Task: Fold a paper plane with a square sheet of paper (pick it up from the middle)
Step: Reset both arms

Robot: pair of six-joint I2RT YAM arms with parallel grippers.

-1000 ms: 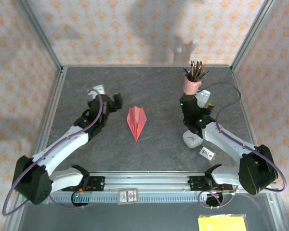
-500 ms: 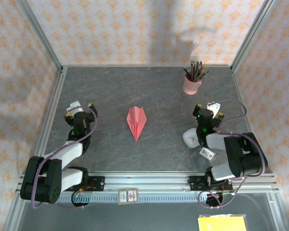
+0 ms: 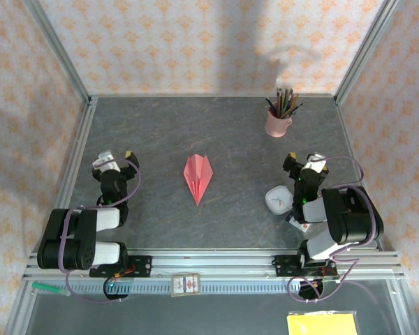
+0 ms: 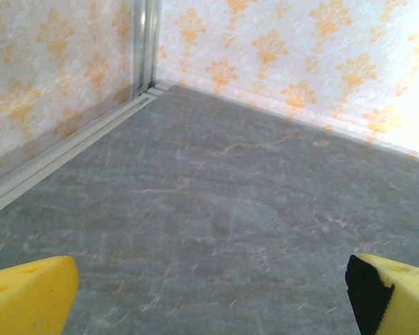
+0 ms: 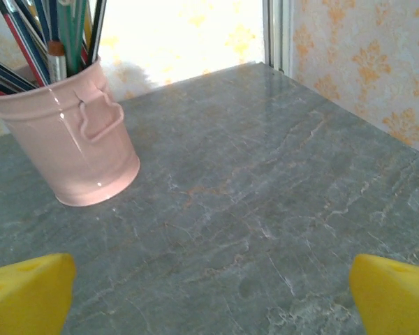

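At the near left of the table, left gripper with fingers spread fully apart, holding nothing; yellow fingertips cropped at the wrist view's lower corners, bare grey surface between. At the near right, right gripper equally wide, empty. Between the two arms, well apart from both, paper plane lying flat, tip pointing near. Overhead, small white card partly hidden under the right arm, yellow pad cut off below. From the right wrist, pink cup handle plain, pencils cropped on top
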